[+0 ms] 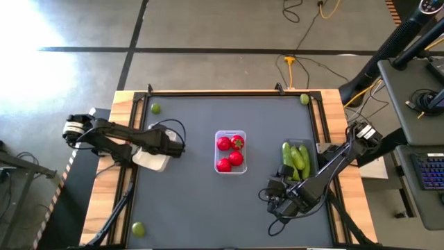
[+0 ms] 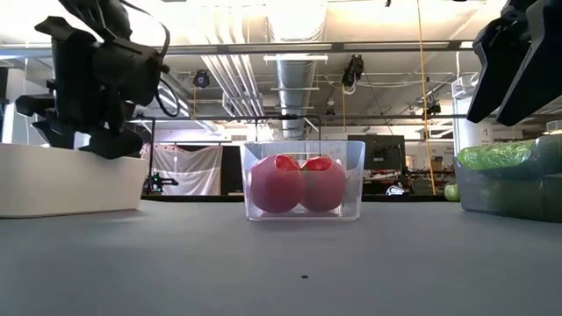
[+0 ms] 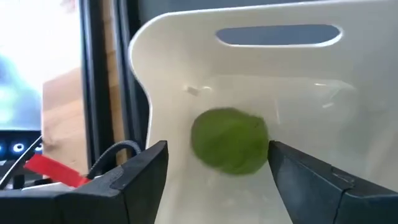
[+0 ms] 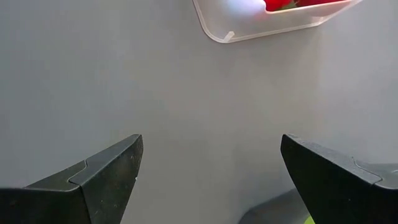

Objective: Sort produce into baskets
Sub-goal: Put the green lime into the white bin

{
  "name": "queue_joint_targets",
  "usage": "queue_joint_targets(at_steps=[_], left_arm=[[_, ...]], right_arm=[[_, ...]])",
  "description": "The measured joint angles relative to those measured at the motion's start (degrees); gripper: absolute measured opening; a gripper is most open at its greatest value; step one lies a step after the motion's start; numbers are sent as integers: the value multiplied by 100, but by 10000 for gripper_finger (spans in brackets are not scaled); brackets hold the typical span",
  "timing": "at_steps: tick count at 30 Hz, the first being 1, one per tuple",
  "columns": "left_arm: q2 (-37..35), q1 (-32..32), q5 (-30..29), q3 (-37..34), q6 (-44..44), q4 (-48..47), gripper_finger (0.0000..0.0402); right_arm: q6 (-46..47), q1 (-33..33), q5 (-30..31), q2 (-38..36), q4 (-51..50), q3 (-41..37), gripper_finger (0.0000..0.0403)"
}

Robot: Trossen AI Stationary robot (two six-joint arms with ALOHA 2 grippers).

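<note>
My left gripper (image 3: 217, 165) hangs over the white basket (image 3: 186, 68), jaws apart, lime (image 3: 230, 140) loose between them; right gripper (image 4: 208, 168) waits wide open.

We see clear tray (image 1: 230, 152) mid-table w/ round fruits (image 1: 229, 152) in it. Tray w/ long pieces (image 1: 297, 159) to its right, third tray (image 1: 152, 159) to its left, under left tool (image 1: 177, 147), one lime (image 3: 229, 140) inside. Loose limes (image 1: 155, 108) near table (image 1: 187, 208) corners.

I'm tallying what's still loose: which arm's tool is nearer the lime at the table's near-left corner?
Left. The left tool is over the white basket, up-table from that lime; the right tool sits far across, beside the dark basket.
</note>
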Motion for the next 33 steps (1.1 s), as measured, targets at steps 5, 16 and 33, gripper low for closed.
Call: queue_joint_targets(at_steps=[5,16,33], left_arm=[[0,12,16,21,-43,-96,259],[0,-443,402,1294,524,-562,244],[-2,-1843,1524,1212,207,-1197,230]], right_arm=[[-49,0,-4,1,2,0,375],[24,0,-15,0,14,0,375],[17,11,2,1,309,0,375]])
